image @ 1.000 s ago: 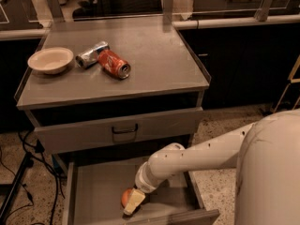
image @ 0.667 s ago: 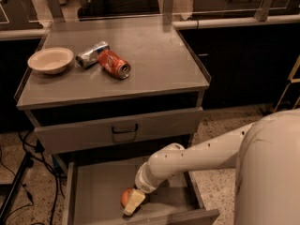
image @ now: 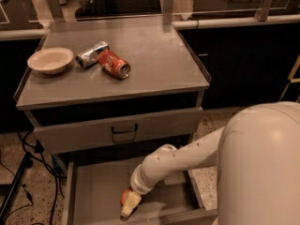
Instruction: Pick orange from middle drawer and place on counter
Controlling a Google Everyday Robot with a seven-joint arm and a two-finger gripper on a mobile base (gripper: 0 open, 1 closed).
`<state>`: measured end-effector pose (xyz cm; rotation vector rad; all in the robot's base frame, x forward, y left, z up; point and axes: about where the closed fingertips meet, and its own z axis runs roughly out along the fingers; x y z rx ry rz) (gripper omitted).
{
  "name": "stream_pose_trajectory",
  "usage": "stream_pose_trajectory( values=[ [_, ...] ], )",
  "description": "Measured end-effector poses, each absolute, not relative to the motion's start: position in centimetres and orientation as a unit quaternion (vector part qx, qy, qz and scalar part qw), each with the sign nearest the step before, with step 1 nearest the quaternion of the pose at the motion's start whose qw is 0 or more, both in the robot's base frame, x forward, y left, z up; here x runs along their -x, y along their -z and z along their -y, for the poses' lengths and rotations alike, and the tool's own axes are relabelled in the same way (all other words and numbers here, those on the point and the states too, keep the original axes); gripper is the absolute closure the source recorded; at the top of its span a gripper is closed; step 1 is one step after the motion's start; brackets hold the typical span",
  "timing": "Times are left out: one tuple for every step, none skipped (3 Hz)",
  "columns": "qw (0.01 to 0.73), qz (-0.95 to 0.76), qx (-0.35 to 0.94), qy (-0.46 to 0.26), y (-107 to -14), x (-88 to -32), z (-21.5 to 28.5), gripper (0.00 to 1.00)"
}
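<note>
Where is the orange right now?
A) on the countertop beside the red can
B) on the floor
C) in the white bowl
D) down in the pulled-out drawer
D: the orange sits in the open middle drawer, with the gripper down there right beside it.

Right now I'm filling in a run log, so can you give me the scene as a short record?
gripper: down inside the open drawer, right at the orange
orange: on the drawer floor, near the front
counter: holds bowl, red can, silver can, both cans on their sides
task: orange not yet on counter
</note>
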<state>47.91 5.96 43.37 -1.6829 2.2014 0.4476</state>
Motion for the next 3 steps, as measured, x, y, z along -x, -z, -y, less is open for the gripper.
stream_pose_trajectory(
  values=[
    [0.164,-0.765,0.604,-0.151,-42.1,-48.5,-6.8,0.00],
    [0.162,-0.761,0.610,-0.148,-41.1,-49.0,-7.1,0.00],
    [0.157,-0.761,0.613,-0.144,-39.9,-49.2,-6.8,0.00]
  ],
)
